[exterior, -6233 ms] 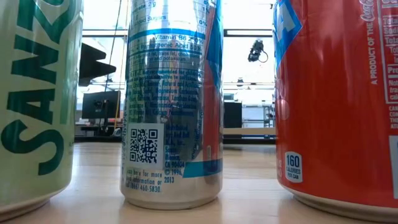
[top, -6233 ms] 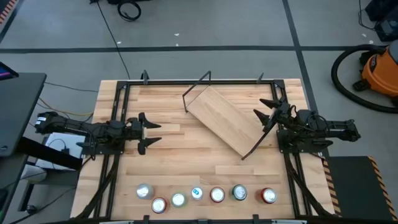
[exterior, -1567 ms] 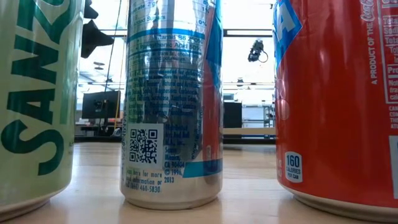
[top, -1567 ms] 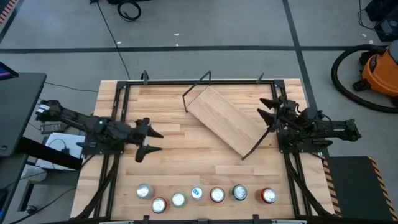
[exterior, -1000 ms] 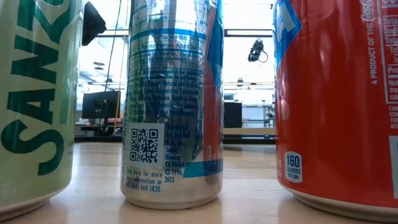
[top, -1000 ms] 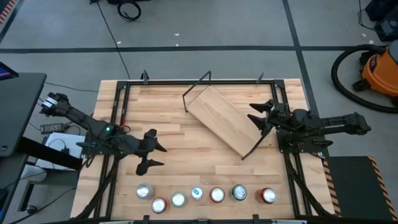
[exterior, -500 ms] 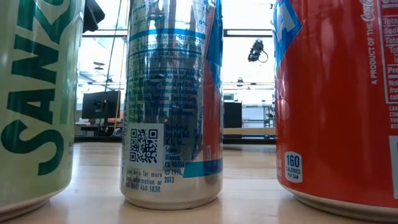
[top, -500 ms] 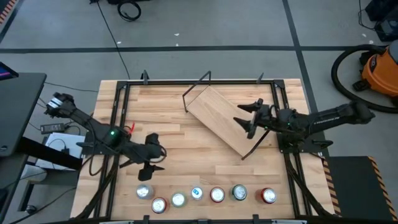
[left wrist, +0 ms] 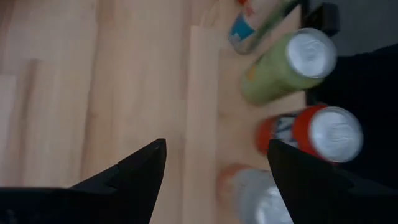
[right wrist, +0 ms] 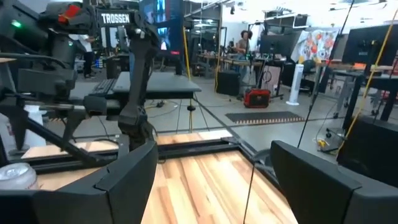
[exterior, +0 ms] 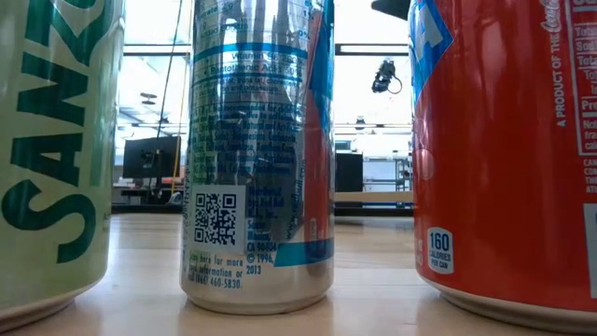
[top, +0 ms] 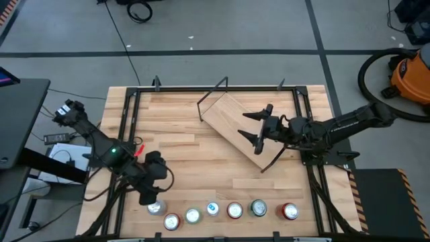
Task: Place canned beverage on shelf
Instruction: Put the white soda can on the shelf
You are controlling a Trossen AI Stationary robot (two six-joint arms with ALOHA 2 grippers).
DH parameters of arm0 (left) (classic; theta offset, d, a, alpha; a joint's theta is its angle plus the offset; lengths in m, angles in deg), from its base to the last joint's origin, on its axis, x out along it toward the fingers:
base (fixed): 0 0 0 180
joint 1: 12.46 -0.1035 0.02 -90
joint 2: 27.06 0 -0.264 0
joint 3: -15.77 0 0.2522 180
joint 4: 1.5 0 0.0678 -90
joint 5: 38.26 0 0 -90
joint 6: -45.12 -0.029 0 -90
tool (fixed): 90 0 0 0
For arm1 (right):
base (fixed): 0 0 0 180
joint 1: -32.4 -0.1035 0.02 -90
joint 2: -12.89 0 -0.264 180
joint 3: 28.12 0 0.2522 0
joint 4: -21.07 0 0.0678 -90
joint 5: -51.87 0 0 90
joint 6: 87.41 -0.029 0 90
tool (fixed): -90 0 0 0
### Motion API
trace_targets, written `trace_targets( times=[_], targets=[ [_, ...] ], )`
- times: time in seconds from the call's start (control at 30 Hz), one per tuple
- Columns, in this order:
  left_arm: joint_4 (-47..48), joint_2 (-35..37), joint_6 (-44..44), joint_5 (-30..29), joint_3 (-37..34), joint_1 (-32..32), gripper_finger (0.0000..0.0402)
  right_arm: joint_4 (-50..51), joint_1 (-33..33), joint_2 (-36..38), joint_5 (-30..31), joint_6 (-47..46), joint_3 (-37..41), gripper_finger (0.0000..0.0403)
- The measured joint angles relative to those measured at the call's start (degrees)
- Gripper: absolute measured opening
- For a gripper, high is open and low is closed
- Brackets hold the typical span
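Low view: cans point(exterior: 256, 159) hiding shelf.

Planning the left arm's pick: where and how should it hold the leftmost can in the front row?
Grip the leftmost can round its upright sides, coming down from above. It stands upright with a can close on its right, so put the left gripper jaws front and back.
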Motion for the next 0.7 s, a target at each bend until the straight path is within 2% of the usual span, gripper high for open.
trace_targets(
  times=[0.13, 0.3, 0.4, 0.57, 0.7],
  targets=[
    [0.36, -0.02, 7.1, 0.02, 0.22, 4.16, 0.029, 0.18, -0.69, -2.4, 0.25, 0.36, -0.61, 0.0323],
    [-0.05, -1.35, 15.39, 0.02, 0.25, 8.49, 0.029, 0.08, -1.38, -3.91, 4.84, 3.15, -0.61, 0.0323],
    [-0.23, -2.86, 18.77, 0.01, 0.25, 10.44, 0.029, -0.76, -1.39, -3.9, 5.46, 4.85, -0.61, 0.0323],
    [0.04, -5.49, 21.15, 0.2, 1.02, 11.92, 0.029, -3.18, -1.4, -3.8, 5.44, 7.51, -0.61, 0.0323],
    [0.23, -7.87, 20.37, 0.1, 5.0, 12.07, 0.029, -3.88, -1.39, -3.8, 5.44, 8.72, -0.61, 0.0323]
  ],
)
